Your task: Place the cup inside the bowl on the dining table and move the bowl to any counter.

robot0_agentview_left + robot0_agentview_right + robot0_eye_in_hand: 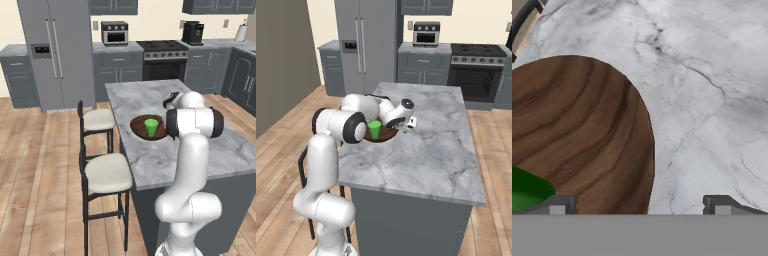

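Observation:
The green cup [151, 127] stands upright inside the dark brown wooden bowl [137, 128], near the left edge of the dining table [145, 95]. In the right base view the cup [374, 129] and bowl [387, 134] sit just under my hand. My gripper [400, 129] points down at the bowl's right rim. In the hand view my gripper [639, 205] is open and straddles the rim of the bowl [587, 130]. One fingertip [557, 205] is over the wood beside the cup [527, 192], the other fingertip [722, 204] over the marble dining table [712, 100]. Nothing is held.
Two stools [98, 120] [107, 172] stand along the table's left side. A fridge [55, 50], a stove [162, 57] and a counter [117, 48] over dark grey cabinets line the back wall. Bare marble [431, 145] stretches right of the bowl.

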### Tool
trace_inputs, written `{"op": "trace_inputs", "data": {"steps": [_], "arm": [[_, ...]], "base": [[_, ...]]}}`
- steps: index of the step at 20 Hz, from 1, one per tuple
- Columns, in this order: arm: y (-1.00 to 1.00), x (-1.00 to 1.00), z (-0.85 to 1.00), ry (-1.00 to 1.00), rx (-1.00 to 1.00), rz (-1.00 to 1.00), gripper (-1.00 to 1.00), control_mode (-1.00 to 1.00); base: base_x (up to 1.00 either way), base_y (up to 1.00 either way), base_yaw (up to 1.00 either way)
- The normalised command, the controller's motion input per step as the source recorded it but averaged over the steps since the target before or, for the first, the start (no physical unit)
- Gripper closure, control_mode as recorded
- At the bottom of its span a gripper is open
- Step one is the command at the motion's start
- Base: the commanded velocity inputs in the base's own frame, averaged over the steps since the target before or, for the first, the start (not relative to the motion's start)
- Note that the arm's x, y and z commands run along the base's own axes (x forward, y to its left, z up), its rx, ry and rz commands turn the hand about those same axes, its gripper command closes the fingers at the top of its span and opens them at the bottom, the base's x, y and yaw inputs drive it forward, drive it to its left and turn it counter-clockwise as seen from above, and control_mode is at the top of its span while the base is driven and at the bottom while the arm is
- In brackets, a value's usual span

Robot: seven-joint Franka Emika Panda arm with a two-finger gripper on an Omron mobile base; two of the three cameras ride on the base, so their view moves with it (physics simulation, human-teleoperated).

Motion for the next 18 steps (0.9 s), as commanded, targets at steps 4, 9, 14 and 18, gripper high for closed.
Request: {"op": "trace_inputs", "data": {"steps": [4,9,14,18], "arm": [[0.02,0.09,-0.22,-0.03,0.00,0.00,-1.00,-1.00],[0.00,0.11,-0.12,-0.01,0.00,0.00,-1.00,-1.00],[0.00,0.11,-0.04,0.00,0.00,0.00,-1.00,-1.00],[0.00,0.11,-0.04,0.00,0.00,0.00,-1.00,-1.00]], "base": [[0.00,0.00,0.00],[0.00,0.00,0.00],[0.00,0.00,0.00],[0.00,0.00,0.00]]}}
